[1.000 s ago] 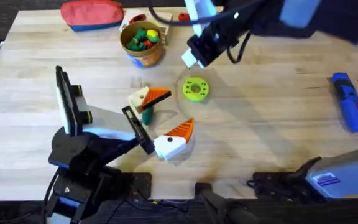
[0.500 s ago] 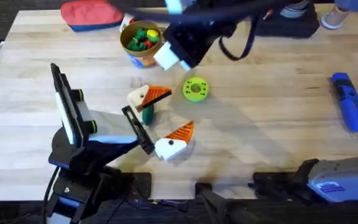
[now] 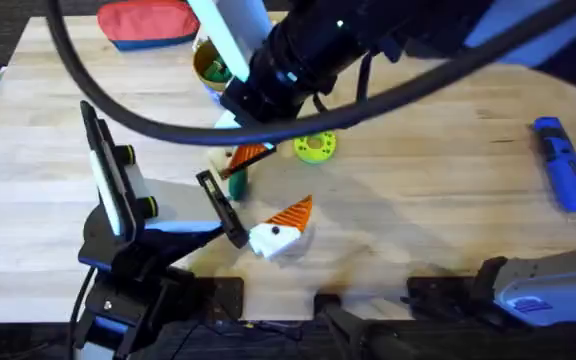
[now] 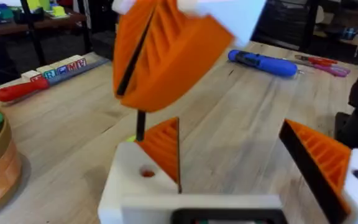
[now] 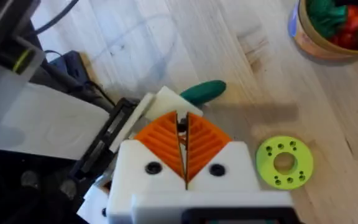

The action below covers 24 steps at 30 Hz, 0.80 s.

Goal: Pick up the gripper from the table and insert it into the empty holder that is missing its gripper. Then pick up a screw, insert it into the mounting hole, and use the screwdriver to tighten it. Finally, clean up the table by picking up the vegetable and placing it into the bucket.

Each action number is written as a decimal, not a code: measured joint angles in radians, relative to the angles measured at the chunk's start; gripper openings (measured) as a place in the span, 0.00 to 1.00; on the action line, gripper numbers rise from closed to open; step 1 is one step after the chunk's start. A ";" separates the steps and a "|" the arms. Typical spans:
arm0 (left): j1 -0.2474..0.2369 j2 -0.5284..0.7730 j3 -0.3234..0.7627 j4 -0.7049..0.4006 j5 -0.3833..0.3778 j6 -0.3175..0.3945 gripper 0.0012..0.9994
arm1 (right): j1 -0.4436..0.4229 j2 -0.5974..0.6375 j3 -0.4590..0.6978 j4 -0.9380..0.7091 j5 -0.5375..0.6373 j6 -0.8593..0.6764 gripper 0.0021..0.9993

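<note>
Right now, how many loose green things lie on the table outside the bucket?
2. A green disc lies near the table's middle; a dark green toy cucumber lies just left of it. More could hide beneath the arm.

The overhead camera looks down on the desk [image 3: 438, 210]; both wrist cameras sit close, sharing the bucket [image 5: 328, 28] and the desk's middle.

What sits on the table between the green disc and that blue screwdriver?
Nothing: in the overhead view, bare wood runs from the green disc to the blue screwdriver.
</note>
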 joint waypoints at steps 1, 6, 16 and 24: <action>0.000 0.000 0.000 0.000 0.000 0.000 0.99 | 0.000 0.005 0.000 -0.003 0.000 0.002 0.00; 0.000 0.000 0.000 0.000 0.000 -0.004 0.99 | 0.000 0.011 0.000 -0.009 -0.015 0.009 0.00; 0.000 0.000 0.000 0.000 0.000 -0.017 0.99 | 0.000 0.017 0.000 -0.016 -0.053 0.013 0.00; 0.000 0.000 0.000 0.000 0.000 -0.024 0.99 | 0.000 0.043 0.000 -0.009 -0.053 0.013 0.00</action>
